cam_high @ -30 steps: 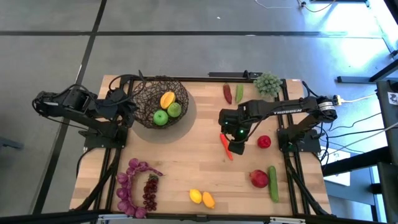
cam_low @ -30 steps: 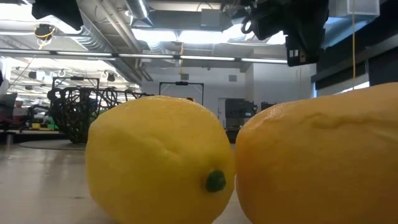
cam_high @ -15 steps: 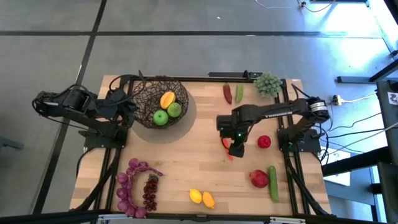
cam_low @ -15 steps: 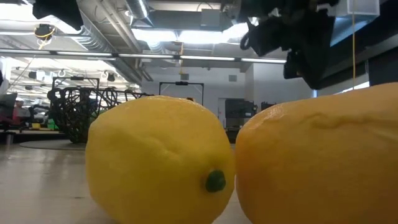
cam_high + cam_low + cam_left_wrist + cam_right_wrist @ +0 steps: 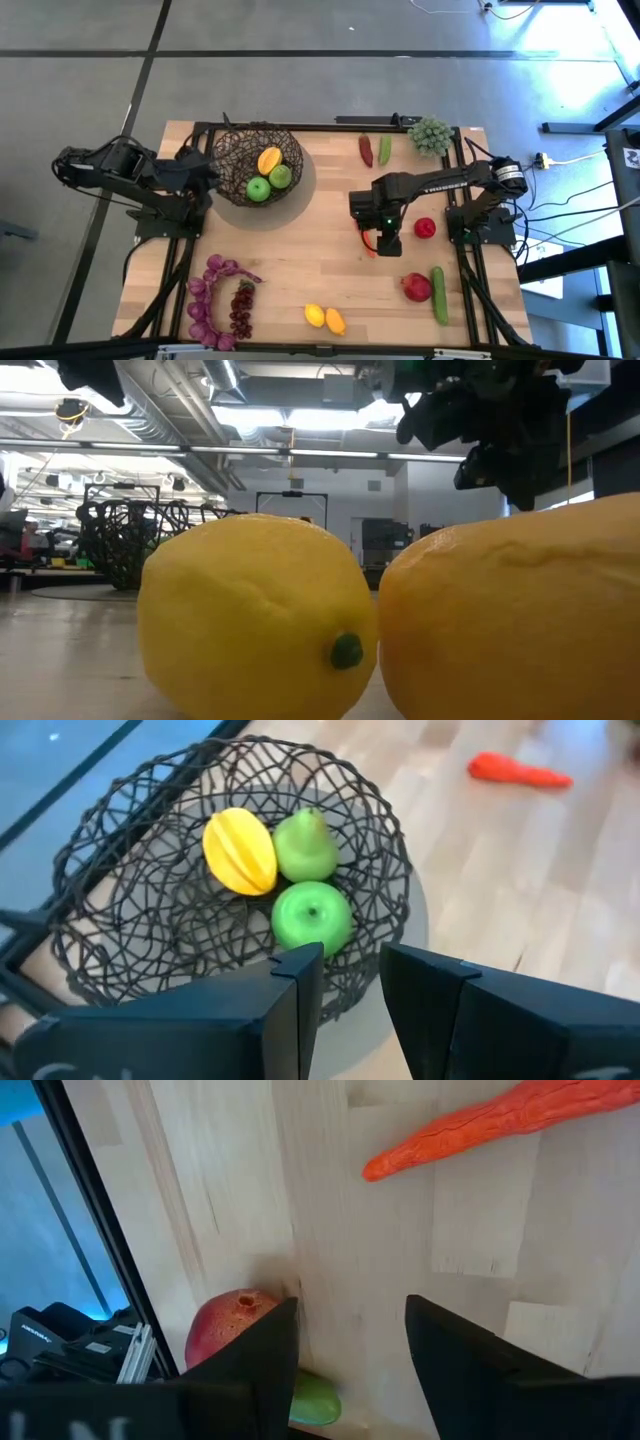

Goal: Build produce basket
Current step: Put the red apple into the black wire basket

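left tool (image 5: 207,176): fingers slightly apart, empty | right tool (image 5: 385,243): fingers parted, pointing down, empty

The right end effector (image 5: 350,1370), fingers parted, hovers over the wooden surface (image 5: 480,1230); an orange carrot (image 5: 500,1125) lies ahead, a red pomegranate (image 5: 228,1328) near the edge.

orange carrot (image 5: 500,1122), dark wire-mesh basket (image 5: 130,880), yellow lemons (image 5: 255,615)

Bare wood lies between basket (image 5: 258,163) and right gripper (image 5: 383,240); carrot (image 5: 367,242) under it | pomegranate (image 5: 417,288), cucumber (image 5: 438,294) crowd right edge
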{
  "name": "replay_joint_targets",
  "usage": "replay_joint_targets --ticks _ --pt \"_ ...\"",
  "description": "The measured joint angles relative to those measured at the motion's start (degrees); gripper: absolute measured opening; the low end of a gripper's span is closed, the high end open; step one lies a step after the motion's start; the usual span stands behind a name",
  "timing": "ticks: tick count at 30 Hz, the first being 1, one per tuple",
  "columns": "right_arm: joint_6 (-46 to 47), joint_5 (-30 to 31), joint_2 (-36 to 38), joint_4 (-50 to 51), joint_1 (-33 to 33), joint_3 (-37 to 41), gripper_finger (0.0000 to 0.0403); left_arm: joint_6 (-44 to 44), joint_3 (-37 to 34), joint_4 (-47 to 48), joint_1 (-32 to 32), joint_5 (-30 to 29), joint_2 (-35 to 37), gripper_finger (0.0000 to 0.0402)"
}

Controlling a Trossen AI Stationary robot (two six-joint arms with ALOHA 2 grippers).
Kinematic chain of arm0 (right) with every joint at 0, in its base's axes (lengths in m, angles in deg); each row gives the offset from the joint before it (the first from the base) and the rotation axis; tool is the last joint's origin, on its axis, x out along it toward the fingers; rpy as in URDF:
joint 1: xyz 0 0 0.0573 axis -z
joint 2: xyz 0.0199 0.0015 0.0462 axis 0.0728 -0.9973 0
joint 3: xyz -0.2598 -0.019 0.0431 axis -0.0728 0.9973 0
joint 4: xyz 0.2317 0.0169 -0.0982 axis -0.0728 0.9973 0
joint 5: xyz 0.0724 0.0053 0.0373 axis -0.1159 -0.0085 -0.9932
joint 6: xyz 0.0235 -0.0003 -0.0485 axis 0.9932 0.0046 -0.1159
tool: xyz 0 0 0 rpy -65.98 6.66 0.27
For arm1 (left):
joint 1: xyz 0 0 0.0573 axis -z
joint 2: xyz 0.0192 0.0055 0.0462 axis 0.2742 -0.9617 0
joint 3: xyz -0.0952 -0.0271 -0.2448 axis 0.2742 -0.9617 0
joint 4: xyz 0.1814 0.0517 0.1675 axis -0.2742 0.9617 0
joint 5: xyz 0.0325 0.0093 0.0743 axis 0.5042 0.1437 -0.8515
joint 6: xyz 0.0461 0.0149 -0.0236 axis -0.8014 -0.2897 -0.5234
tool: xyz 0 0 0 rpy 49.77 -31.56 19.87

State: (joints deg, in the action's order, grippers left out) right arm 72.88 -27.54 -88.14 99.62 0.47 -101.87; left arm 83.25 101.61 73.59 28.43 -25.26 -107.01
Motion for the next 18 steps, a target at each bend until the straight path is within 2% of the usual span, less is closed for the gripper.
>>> replay_joint_targets --ticks 8,15,18 --pt "-0.2 0.0 0.0 0.0 0.0 0.0 0.0178 -8.6 0.0 0.0 0.0 0.6 0.0 0.0092" --pt "0.0 0.0 0.0 0.0 0.0 0.0 0.0178 -16.2 0.0 0.0 0.0 8.1 0.0 0.0092" --pt "0.2 0.0 0.0 0.0 0.0 0.0 0.0178 -17.2 0.0 -0.2 0.0 8.8 0.0 0.0092"
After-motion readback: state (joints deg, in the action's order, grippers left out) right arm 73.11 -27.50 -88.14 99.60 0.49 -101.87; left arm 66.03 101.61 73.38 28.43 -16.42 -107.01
